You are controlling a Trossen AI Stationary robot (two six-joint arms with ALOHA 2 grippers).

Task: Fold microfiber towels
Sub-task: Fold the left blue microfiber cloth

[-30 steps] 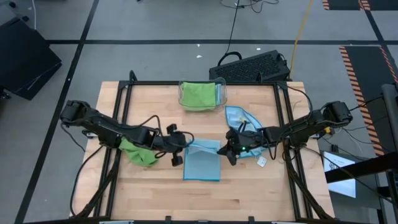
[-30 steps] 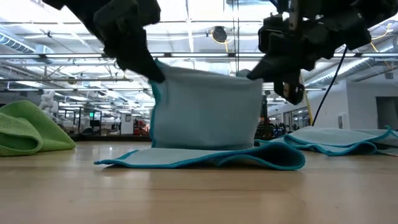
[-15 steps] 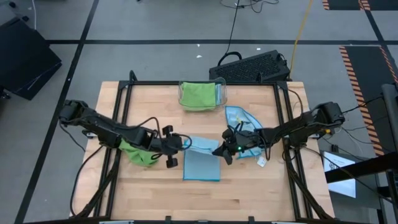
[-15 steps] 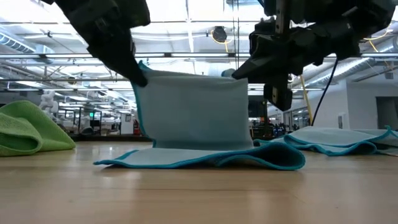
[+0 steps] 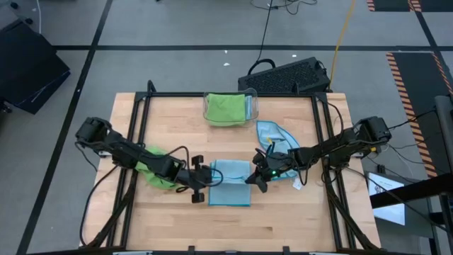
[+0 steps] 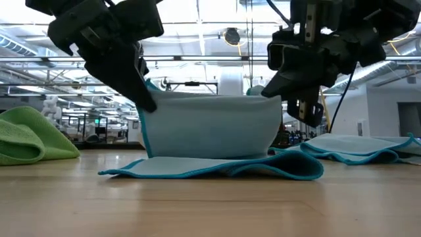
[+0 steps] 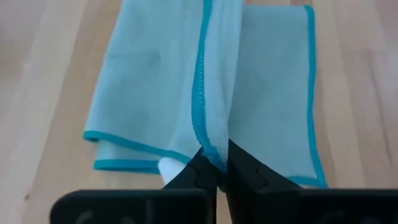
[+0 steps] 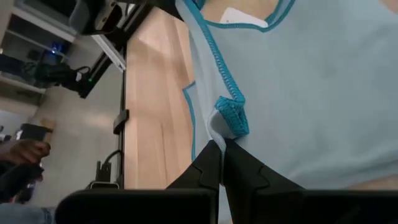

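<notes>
A light blue microfiber towel [image 5: 232,190] with a teal hem lies mid-table. Its lower part is flat on the wood and its upper part [image 6: 210,125] stands up as a raised flap. My left gripper [image 5: 207,181] is shut on the flap's left upper corner. My right gripper [image 5: 252,178] is shut on the right upper corner. A lime green towel [image 5: 157,172] lies bunched under my left arm. A second blue towel [image 5: 272,133] lies crumpled beyond my right gripper. My left gripper pinches the towel's hemmed edge at its left upper corner [image 7: 212,149] between its two fingers, slanting down from the table's left. The flap hangs from the fingers, and the towel's lower part rests on the table. One layer or several, I cannot tell. My right gripper pinches the bunched teal-hemmed corner [image 8: 230,124] at the flap's right end between its two fingers, coming from the table's right, slanting a little downward. The held edge sags slightly toward the other gripper [image 6: 150,104], with the rest of the cloth on the table.
A clear plastic bin [image 5: 253,105] holding a green towel stands at the table's far middle. A small white tag [image 5: 298,184] lies right of the towel. There is bare wood along the near edge. A black frame borders the tabletop on the left and right.
Both grippers, still shut on the towel's raised edge, have moved toward the table's near edge and down, the left one farther. The flap stands lower and leans over the flat part, which has stayed in place on the table.
</notes>
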